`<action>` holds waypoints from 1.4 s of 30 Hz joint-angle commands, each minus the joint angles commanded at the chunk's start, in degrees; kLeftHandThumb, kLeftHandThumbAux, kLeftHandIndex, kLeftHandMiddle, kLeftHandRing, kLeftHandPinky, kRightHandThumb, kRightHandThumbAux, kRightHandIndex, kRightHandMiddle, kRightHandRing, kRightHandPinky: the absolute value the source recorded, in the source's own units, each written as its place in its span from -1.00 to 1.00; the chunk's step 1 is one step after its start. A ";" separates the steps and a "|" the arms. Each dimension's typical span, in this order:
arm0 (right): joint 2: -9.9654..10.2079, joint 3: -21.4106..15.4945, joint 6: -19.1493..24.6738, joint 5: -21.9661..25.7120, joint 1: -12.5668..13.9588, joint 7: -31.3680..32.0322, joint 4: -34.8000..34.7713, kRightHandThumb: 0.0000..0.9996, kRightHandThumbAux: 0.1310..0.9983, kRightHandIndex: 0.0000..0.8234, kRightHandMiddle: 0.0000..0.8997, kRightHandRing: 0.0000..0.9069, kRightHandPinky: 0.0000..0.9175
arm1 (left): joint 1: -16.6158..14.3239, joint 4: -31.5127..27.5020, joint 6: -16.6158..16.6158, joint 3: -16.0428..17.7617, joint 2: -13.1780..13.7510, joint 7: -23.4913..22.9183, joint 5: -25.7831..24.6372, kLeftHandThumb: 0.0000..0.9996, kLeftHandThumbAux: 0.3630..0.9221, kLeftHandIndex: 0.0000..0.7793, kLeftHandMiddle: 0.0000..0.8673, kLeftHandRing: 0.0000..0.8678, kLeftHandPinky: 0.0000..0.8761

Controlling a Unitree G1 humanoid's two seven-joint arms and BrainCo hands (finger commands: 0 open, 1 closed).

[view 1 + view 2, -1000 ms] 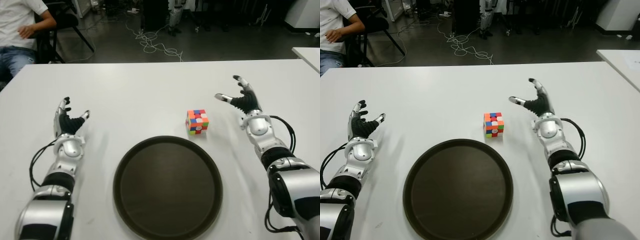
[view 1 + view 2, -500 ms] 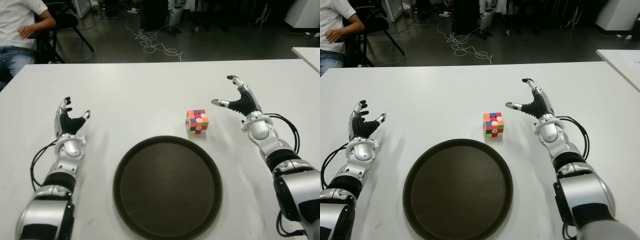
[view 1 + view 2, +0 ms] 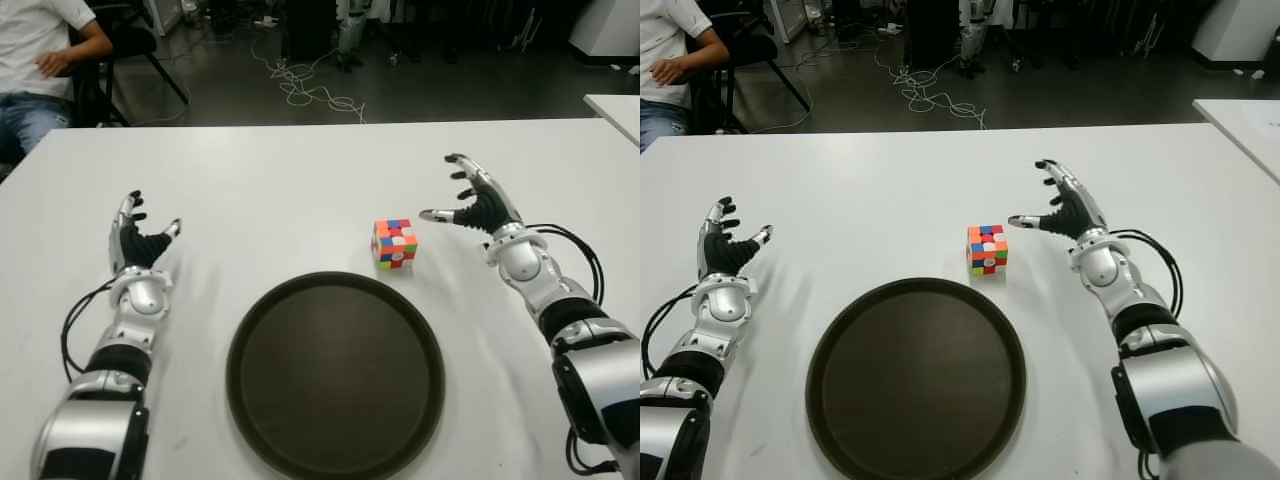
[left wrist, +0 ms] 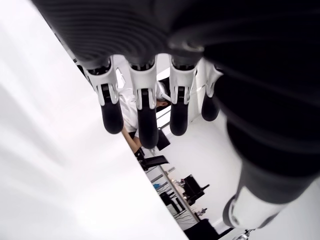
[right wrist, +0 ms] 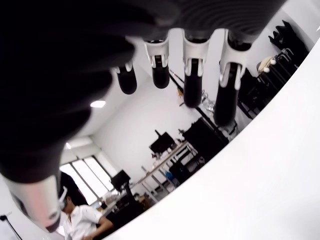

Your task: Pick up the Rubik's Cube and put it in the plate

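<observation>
The multicoloured Rubik's Cube (image 3: 395,244) stands on the white table (image 3: 280,180), just beyond the far right rim of the round dark plate (image 3: 335,372). My right hand (image 3: 470,200) hovers to the cube's right with its fingers spread, thumb tip a short gap from the cube, holding nothing. In the right wrist view its fingers (image 5: 192,75) hang straight and apart. My left hand (image 3: 138,238) shows at the table's left, far from the cube, fingers (image 4: 145,115) extended and empty.
A person (image 3: 40,60) sits on a chair past the table's far left corner. Cables (image 3: 310,90) lie on the dark floor behind the table. Another white table's corner (image 3: 615,105) shows at the right.
My right hand has moved left toward the cube, its thumb now closer to it. The cube, the plate and my left hand have not moved.
</observation>
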 joint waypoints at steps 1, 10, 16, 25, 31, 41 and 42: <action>-0.01 0.16 -0.21 -0.11 -0.15 -0.03 -0.33 -1.00 0.25 -1.00 -0.97 0.37 -0.16 | -0.02 0.05 0.01 -0.02 0.01 0.04 0.03 -0.38 0.41 -0.71 -0.59 -0.54 -0.40; -1.17 1.16 -3.25 -1.03 -0.71 0.53 -2.50 -1.00 0.22 -1.00 -1.00 -0.18 -0.02 | -0.17 0.23 0.21 -0.30 0.07 0.21 0.34 -0.37 0.45 -0.72 -0.61 -0.56 -0.40; -2.80 3.06 -3.26 -3.03 -1.47 2.23 -4.21 -1.00 0.12 -1.00 -1.00 -0.51 -0.30 | -0.16 0.26 0.17 -0.15 -0.11 0.07 0.10 -0.40 0.45 -0.73 -0.62 -0.56 -0.40; -5.21 6.76 -2.72 -7.07 -3.13 5.24 -6.25 -1.00 0.08 -1.00 -1.00 -0.86 -0.50 | -0.22 0.38 0.34 -0.08 -0.28 0.20 0.01 -0.40 0.45 -0.73 -0.59 -0.53 -0.35; -6.82 9.25 -3.92 -9.54 -4.28 6.71 -7.00 -1.00 0.13 -1.00 -1.00 -0.91 -0.68 | -0.25 0.08 0.62 -0.20 -0.40 0.26 0.12 -0.42 0.44 -0.73 -0.58 -0.53 -0.40; -7.39 12.03 -3.80 -11.69 -5.58 8.28 -7.11 -1.00 0.16 -1.00 -1.00 -0.97 -0.94 | -0.26 -0.22 1.35 -0.28 -0.50 0.59 0.26 -0.44 0.45 -0.71 -0.58 -0.54 -0.46; -7.40 12.07 -3.89 -11.69 -5.62 8.38 -7.08 -1.00 0.17 -1.00 -1.00 -0.97 -0.94 | -0.26 -0.24 1.33 -0.28 -0.51 0.61 0.25 -0.43 0.45 -0.71 -0.58 -0.54 -0.46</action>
